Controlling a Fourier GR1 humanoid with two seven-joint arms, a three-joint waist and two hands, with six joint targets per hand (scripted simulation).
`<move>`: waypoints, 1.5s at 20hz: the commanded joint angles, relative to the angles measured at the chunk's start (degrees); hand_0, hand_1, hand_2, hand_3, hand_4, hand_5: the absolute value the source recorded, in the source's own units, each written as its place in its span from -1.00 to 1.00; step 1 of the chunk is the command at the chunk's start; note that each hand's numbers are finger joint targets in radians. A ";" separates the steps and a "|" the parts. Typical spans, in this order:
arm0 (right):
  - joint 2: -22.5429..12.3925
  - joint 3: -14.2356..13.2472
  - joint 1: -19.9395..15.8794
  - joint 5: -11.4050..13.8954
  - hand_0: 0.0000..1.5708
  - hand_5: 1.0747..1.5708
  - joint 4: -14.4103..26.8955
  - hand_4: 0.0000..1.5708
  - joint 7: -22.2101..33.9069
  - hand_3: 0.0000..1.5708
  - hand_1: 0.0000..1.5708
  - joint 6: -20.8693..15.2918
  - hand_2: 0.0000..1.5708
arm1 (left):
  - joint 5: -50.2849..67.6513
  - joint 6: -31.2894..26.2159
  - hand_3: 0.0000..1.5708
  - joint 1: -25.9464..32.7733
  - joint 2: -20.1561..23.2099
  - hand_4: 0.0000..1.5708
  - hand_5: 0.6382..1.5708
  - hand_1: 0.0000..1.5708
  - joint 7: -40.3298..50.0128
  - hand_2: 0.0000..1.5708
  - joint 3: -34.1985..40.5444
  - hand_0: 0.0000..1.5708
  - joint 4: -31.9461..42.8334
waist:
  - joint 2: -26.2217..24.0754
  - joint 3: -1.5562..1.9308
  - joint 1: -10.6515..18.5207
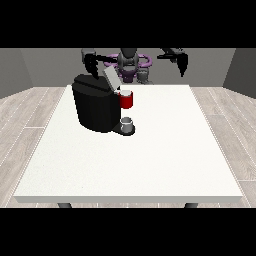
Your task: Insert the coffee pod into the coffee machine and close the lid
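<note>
Coffee machine (pixel 96 107) hides the pod slot; neither robot hand's (pixel 91 64) grip is discernible.

Legible text, labels, brands, numbers, signs: none. The black coffee machine (pixel 96 107), its raised lid (pixel 111 78), the red holder (pixel 126 100), the grey cup (pixel 127 123) and the white table (pixel 150 160) show plain, unmarked surfaces.
</note>
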 commanded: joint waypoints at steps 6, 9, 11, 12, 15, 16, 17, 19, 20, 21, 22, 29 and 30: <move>-0.53 1.61 -5.29 2.20 -1.00 1.00 3.32 -1.00 -0.44 -1.00 -1.00 2.55 -1.00 | 2.42 0.28 -1.00 2.71 3.21 -1.00 1.00 -1.00 0.33 -1.00 0.47 -1.00 -4.11 | 2.97 -0.02 -2.37; -0.96 -0.55 -9.67 1.67 -1.00 1.00 5.09 -1.00 -0.02 -1.00 -1.00 1.19 -1.00 | 3.85 0.27 -1.00 1.14 4.44 -1.00 1.00 -1.00 -1.02 -1.00 1.95 -1.00 -3.64 | 5.44 -0.02 -1.95; -0.22 -0.24 -7.46 2.51 -1.00 1.00 7.64 -1.00 -4.45 -1.00 -1.00 1.43 -1.00 | 2.93 1.27 -1.00 3.95 2.04 -1.00 1.00 -1.00 -0.44 -1.00 -1.01 -1.00 -6.84 | 5.24 -0.01 -1.30; 0.31 1.03 -9.97 2.91 -1.00 1.00 6.40 -0.95 -1.08 -1.00 -1.00 1.41 -1.00 | 2.51 2.50 -1.00 2.50 2.31 -1.00 1.00 -1.00 -0.88 -1.00 -0.29 -1.00 -4.80 | 5.49 -0.02 -2.07; 0.04 0.31 -11.83 2.96 -1.00 1.00 8.06 -1.00 -1.92 -1.00 -1.00 1.43 -1.00 | 4.29 2.52 -1.00 -0.78 3.79 -0.84 1.00 -1.00 3.00 -1.00 0.37 -1.00 -5.95 | 6.19 -0.02 -2.39; 2.19 2.13 -10.32 4.38 -1.00 1.00 7.88 -1.00 -4.44 -1.00 -1.00 0.35 -1.00 | 3.38 3.30 -1.00 -1.59 4.51 -1.00 1.00 -1.00 1.98 -1.00 1.11 -1.00 -4.61 | 7.68 -0.02 -2.81; 0.43 1.01 -11.23 3.01 -1.00 1.00 7.18 -1.00 -0.85 -1.00 -1.00 2.10 -1.00 | 2.63 1.66 -1.00 3.77 4.85 -1.00 1.00 -1.00 -2.57 -1.00 0.77 -1.00 -4.08 | 5.89 -0.03 -2.17; 0.90 1.47 -12.79 3.77 -1.00 1.00 8.17 -1.00 0.43 -1.00 -1.00 1.64 -1.00 | 3.80 1.67 -1.00 2.78 4.31 -1.00 1.00 -1.00 0.75 -1.00 -0.17 -1.00 -5.47 | 4.91 -0.02 -1.82; 0.79 0.47 -12.45 4.36 -1.00 1.00 10.32 -1.00 -2.88 -1.00 -1.00 0.28 -1.00 | 5.80 1.09 -1.00 0.96 5.02 -1.00 1.00 -1.00 5.39 -1.00 0.15 -1.00 -8.45 | 5.46 -0.01 -0.29; 1.18 1.43 -13.38 5.29 -1.00 1.00 9.54 -1.00 -3.54 -1.00 -1.00 -0.04 -1.00 | 3.16 3.10 -1.00 0.56 5.16 -1.00 1.00 -1.00 -0.29 -1.00 0.77 -1.00 -4.91 | 8.24 -0.02 -1.76; 0.48 1.04 -15.00 4.80 -1.00 1.00 9.32 -1.00 -2.81 -1.00 -1.00 0.71 -1.00 | 0.90 3.46 -1.00 3.66 2.47 -1.00 1.00 -1.00 -4.06 -1.00 -2.12 -1.00 -4.89 | 8.48 -0.03 -0.99; 2.37 3.95 -14.80 6.56 -1.00 1.00 9.10 -0.80 -1.87 -1.00 -1.00 1.33 -1.00 | 3.15 4.24 -1.00 0.84 4.41 -1.00 1.00 -1.00 -0.40 -1.00 0.06 -1.00 -2.88 | 6.94 -0.03 -2.83; 3.01 3.23 -14.89 6.80 -1.00 1.00 10.18 -0.73 -2.61 -1.00 -1.00 -0.54 -1.00 | 2.58 4.40 -1.00 2.25 3.56 -1.00 1.00 -1.00 0.86 -1.00 -1.63 -1.00 -5.57 | 5.91 -0.02 -0.91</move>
